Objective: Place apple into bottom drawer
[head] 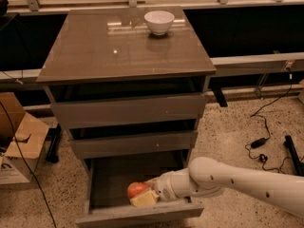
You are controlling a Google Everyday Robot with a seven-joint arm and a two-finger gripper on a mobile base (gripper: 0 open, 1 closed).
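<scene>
Camera view. The white arm enters from the right edge, where it is cut off, and reaches into the pulled-out bottom drawer. The gripper is clamped on the apple. One pale yellow finger lies under the fruit; the other is largely hidden behind it. The gripper covers the apple's right side, and the visible part is round and red-orange. The apple is low inside the drawer, near the front panel. Whether it touches the drawer floor cannot be told. A white bowl stands on the cabinet top.
</scene>
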